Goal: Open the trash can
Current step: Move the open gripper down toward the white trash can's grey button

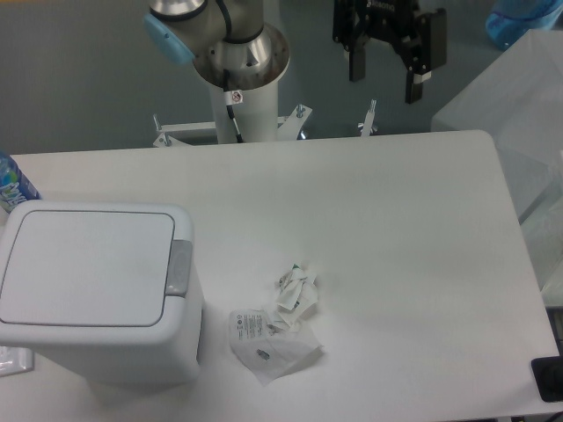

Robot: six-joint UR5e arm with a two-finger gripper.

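Note:
The trash can (97,290) is a large white boxy bin at the front left of the table. Its flat rounded-rectangular lid (84,266) lies shut. A grey push-button tab (179,266) sits on the right side of its rim. My gripper (387,75) hangs high above the table's far edge, right of centre, well away from the trash can. Its two black fingers (417,66) point down, spread apart, with nothing between them.
Crumpled white paper wrappers (277,330) lie on the table just right of the trash can. A blue-labelled bottle (13,186) stands behind the can at the left edge. The arm's base (242,61) stands at the back centre. Translucent plastic sheeting (519,97) is at the right.

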